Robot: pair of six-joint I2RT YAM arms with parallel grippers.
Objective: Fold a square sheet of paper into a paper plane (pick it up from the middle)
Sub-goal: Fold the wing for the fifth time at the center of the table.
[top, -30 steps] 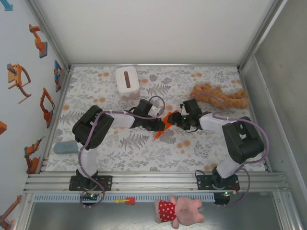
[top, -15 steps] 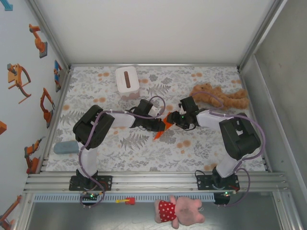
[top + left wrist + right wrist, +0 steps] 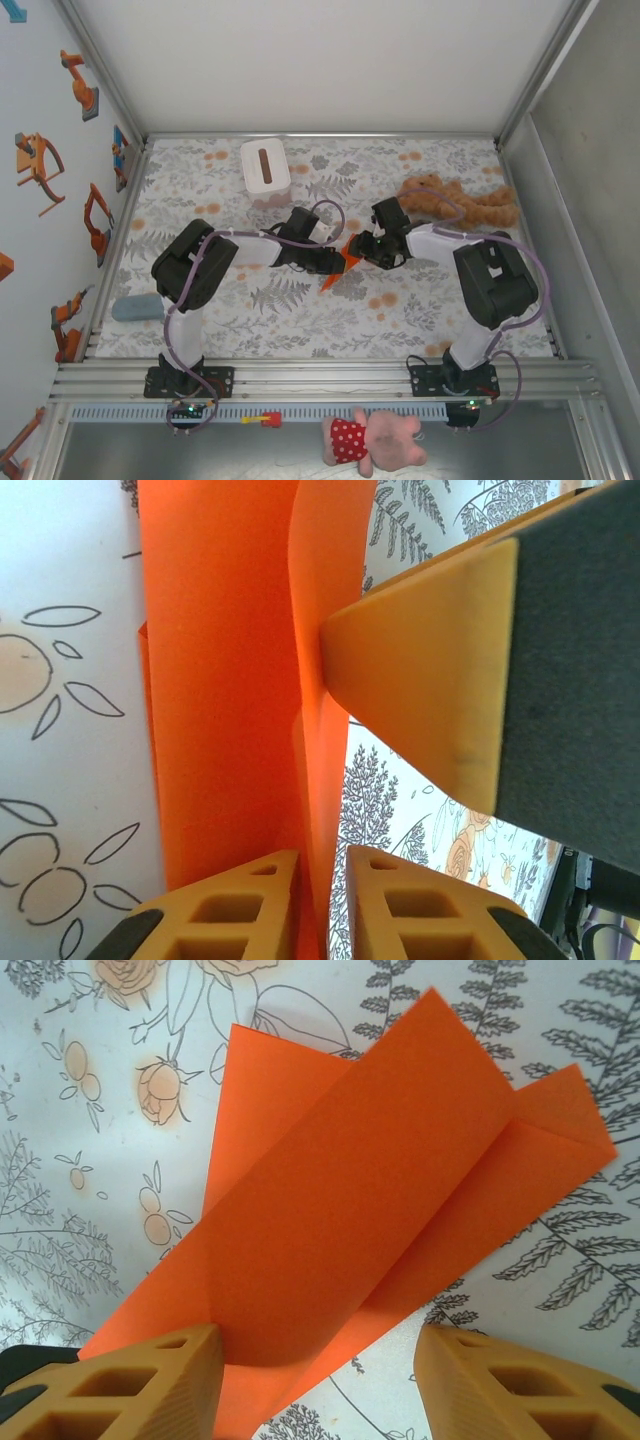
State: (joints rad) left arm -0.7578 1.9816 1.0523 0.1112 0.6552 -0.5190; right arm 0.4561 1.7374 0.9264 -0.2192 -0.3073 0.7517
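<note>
Floral-print worktop has the orange sheet of paper at its middle, folded into long overlapping flaps between the 2 arms. The left end effector has 1 flap's edge loose between slightly open fingers. The right end effector gapes wide at the sheet's end, 1 finger against it. Farther back sit a white tissue box and a tan plush toy.

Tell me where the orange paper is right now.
In the top view the orange paper is mid-table, loose between the left claw's fingers with the right claw open beside it, left of the tan plush toy.
</note>
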